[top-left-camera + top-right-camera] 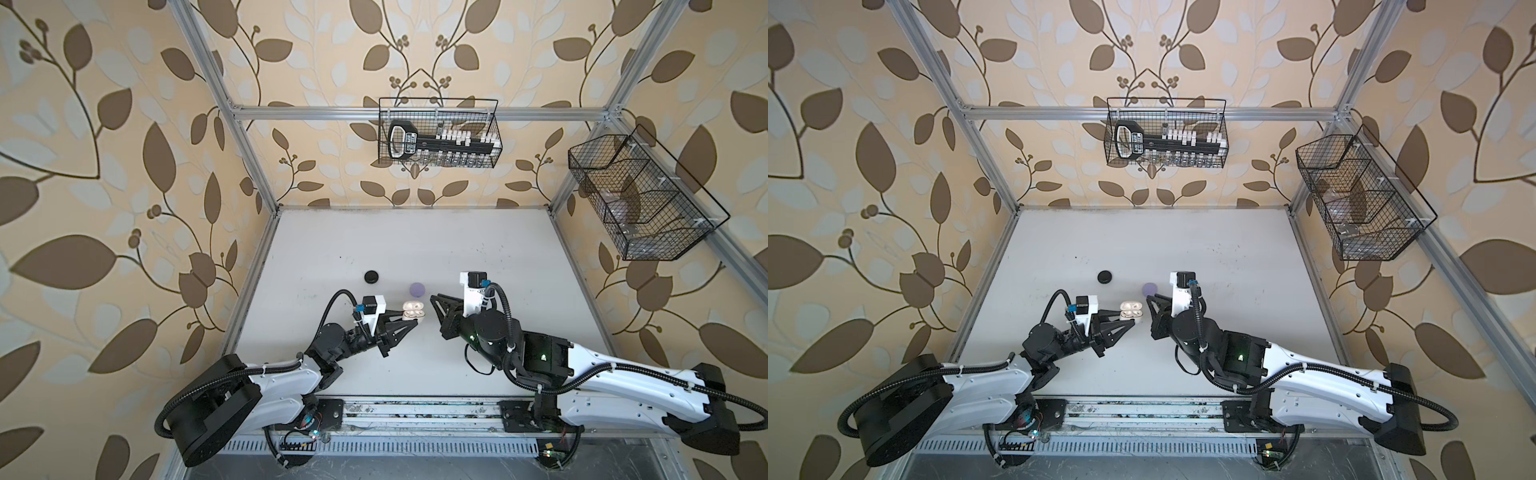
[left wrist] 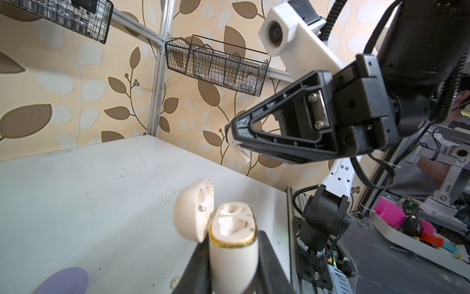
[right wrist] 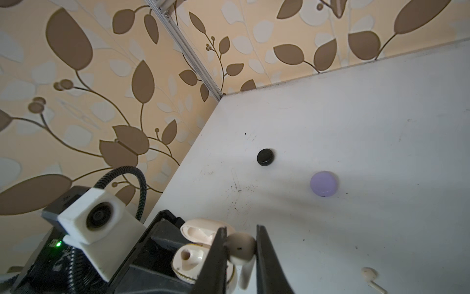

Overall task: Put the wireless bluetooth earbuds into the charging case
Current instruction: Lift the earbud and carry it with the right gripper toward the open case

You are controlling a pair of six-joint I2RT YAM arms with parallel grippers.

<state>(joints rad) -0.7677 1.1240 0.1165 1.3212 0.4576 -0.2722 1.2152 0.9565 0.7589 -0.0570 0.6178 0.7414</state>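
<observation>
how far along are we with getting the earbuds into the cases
Done: the cream case is open in the left gripper, sockets empty. In hand: the right gripper pinches one cream earbud beside it. Left: seat that, then the second cream earbud lying on the table. The black case and lavender case are shut; contents unseen.

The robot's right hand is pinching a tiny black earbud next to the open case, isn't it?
Not black. The earbud in the right gripper is cream-white, as the right wrist view shows. It is pinched next to the open case, which the left gripper holds.
</observation>
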